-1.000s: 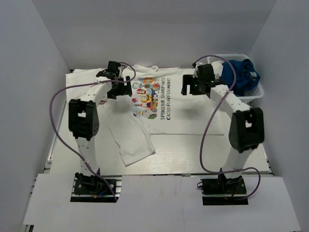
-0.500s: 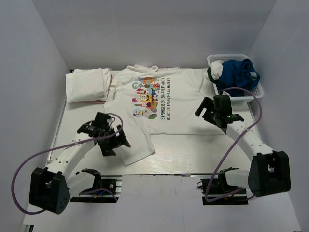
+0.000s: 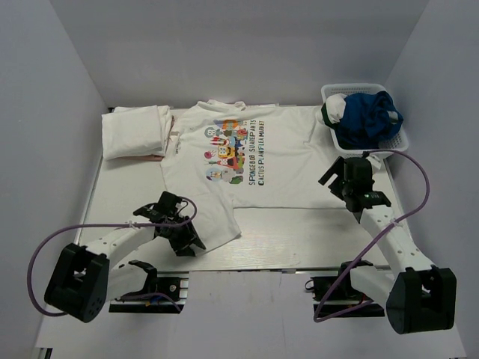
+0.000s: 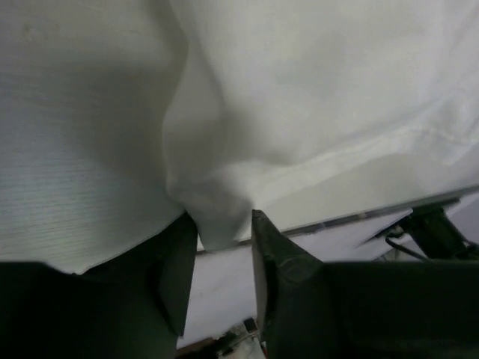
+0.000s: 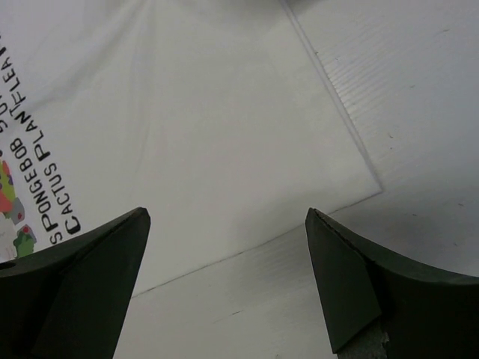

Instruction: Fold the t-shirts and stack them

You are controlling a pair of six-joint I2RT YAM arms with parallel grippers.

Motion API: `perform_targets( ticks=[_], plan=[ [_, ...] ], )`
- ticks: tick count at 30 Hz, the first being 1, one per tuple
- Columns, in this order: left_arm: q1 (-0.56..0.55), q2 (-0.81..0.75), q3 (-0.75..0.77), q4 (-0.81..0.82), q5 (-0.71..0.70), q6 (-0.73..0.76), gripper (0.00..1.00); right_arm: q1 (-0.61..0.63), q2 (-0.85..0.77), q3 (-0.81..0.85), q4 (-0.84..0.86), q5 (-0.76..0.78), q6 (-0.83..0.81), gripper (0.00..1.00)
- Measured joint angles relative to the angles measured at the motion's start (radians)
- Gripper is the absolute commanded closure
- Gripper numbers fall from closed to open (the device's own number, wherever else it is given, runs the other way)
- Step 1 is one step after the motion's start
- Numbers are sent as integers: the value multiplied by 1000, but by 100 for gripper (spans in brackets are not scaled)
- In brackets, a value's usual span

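Overhead and wrist views of a white table (image 3: 299, 239) with two arms, two grippers and two purple cables, one per arm. One printed t-shirt (image 3: 281, 168) lies spread flat across the middle of the table, collar toward the far edge, with a multicolour print (image 3: 232, 146) on its chest. One folded white pile (image 3: 135, 131) sits in the far left corner, just beside the spread shirt; the number of shirts in it cannot be counted. One lattice basket (image 3: 402, 142) stands in the far right corner and holds a blue cloth (image 3: 370, 112) and a smaller white cloth (image 3: 337, 105), both crumpled and of unclear type. The left gripper (image 3: 185, 238) is at the shirt's near left flap, close to the near edge of the table; in the wrist view its jaws are closing on a bunched fold of the white fabric (image 4: 314, 90), and the fingers (image 4: 281, 262) hide part of that fold. The right gripper (image 3: 353, 187) hovers over the shirt's near right corner with jaws spread wide, nothing between them but cloth (image 5: 209, 134) and bare table below. In the right wrist view the print is cut off at the left edge.
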Motion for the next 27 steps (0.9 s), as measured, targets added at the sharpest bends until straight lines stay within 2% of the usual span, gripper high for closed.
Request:
perform_targets(
  ticks=[1, 2, 6, 14, 21, 24, 27],
  plan=[
    [-8, 20, 2, 10, 6, -7, 70, -5, 0, 0, -10, 5, 0, 10],
    [-17, 37, 0, 22, 7, -7, 99, -11, 0, 0, -19, 11, 0, 10],
    [-33, 40, -3, 32, 4, 3, 100, -40, 10, 0, -53, 41, 9, 10],
    [-35, -76, 0, -66, 1, 11, 100, -170, 126, 0, -100, 55, 10, 10],
    [-35, -103, 0, -164, 29, 24, 100, -229, 267, -2, -74, -33, 11, 10],
    [-35, -104, 2, -198, 37, 37, 100, -228, 278, -9, -42, -69, 12, 12],
    [-35, -104, 16, -237, 40, 45, 100, -229, 301, -10, -15, -89, 13, 25]
  ],
)
